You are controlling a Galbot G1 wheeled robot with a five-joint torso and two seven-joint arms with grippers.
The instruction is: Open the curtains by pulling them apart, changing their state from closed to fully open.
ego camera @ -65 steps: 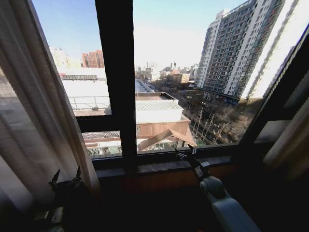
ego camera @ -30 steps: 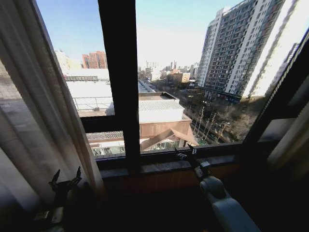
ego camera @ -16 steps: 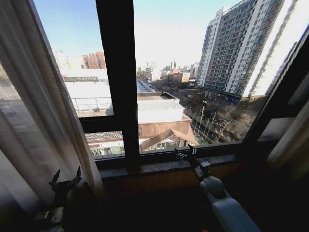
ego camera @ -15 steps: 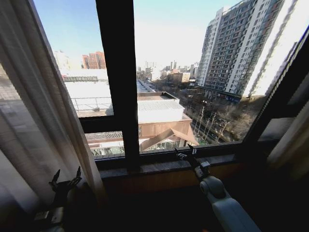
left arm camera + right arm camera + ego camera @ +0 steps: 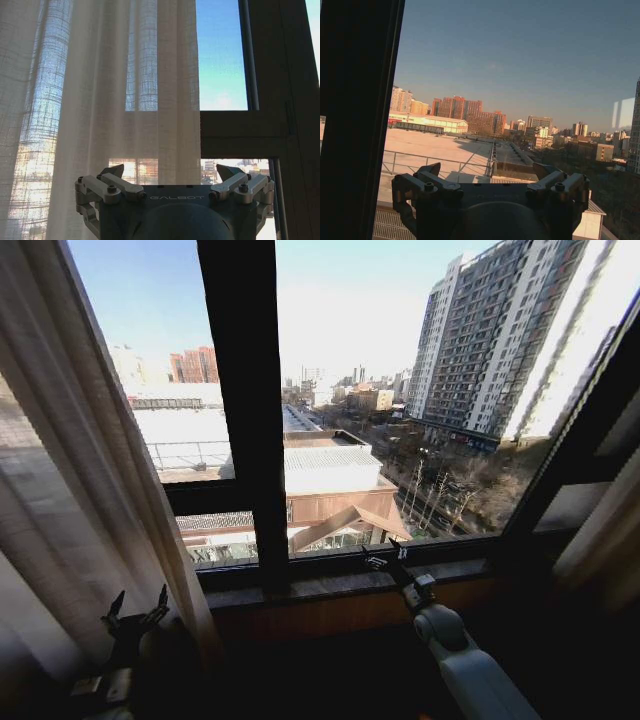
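The left curtain [image 5: 70, 490], a sheer cream pleated panel, hangs bunched at the left side of the window. A strip of the right curtain [image 5: 600, 530] shows at the far right edge. Bare glass lies between them. My left gripper [image 5: 135, 612] stands open low beside the left curtain's inner edge, holding nothing. From the left wrist, the curtain [image 5: 100, 100] hangs just ahead of the open left gripper [image 5: 170, 172], apart from its fingers. My right gripper [image 5: 385, 558] is open near the window sill, and the right gripper [image 5: 487, 172] faces the bare glass.
A dark vertical window post [image 5: 240, 410] splits the glass, and a crossbar runs lower left. The stone sill [image 5: 340, 585] runs under the window, just below the right gripper. The same post [image 5: 360, 115] stands close beside the right wrist. City buildings lie beyond the glass.
The head view shifted slightly sideways and back. Curtains and both grippers hold the same places and stay open.
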